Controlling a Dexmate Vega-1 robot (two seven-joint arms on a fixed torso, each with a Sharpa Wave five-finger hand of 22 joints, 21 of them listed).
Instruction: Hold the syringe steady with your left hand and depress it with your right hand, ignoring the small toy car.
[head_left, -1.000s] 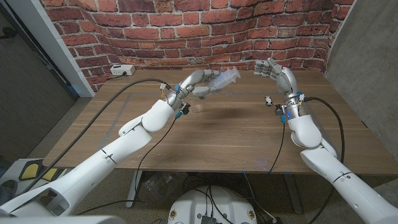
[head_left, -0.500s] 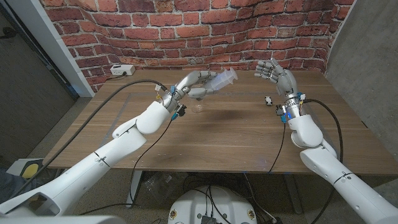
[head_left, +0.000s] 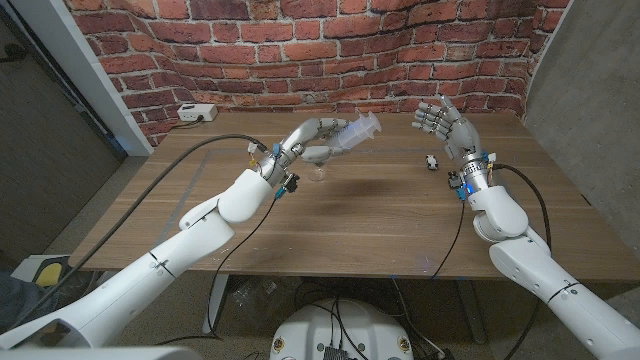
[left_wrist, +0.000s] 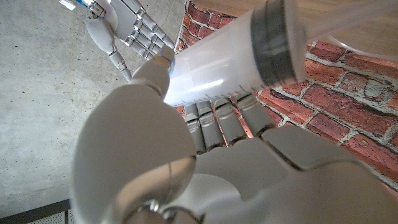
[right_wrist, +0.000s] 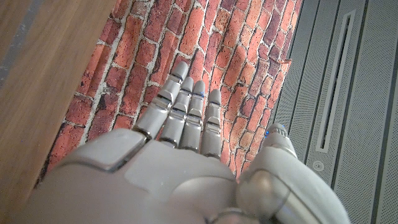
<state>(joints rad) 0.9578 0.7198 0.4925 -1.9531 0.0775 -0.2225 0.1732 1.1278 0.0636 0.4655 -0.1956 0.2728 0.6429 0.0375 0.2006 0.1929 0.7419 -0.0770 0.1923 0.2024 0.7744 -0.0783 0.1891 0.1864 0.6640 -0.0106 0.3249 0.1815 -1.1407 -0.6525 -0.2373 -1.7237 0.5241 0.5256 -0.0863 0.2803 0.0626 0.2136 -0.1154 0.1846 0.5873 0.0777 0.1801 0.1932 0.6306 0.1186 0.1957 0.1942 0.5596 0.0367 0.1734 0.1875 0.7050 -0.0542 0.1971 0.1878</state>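
Between syringe (head_left: 352, 131) and right hand (head_left: 446, 125), toy car (head_left: 431, 161) sits lower.

clear plastic syringe with black plunger seal (head_left: 355, 131) | held aloft, tilted, plunger end toward 2 o'clock | table's far middle

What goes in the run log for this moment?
left hand: holds clear plastic syringe aloft | right hand: open, apart | small toy car: on table, untouched
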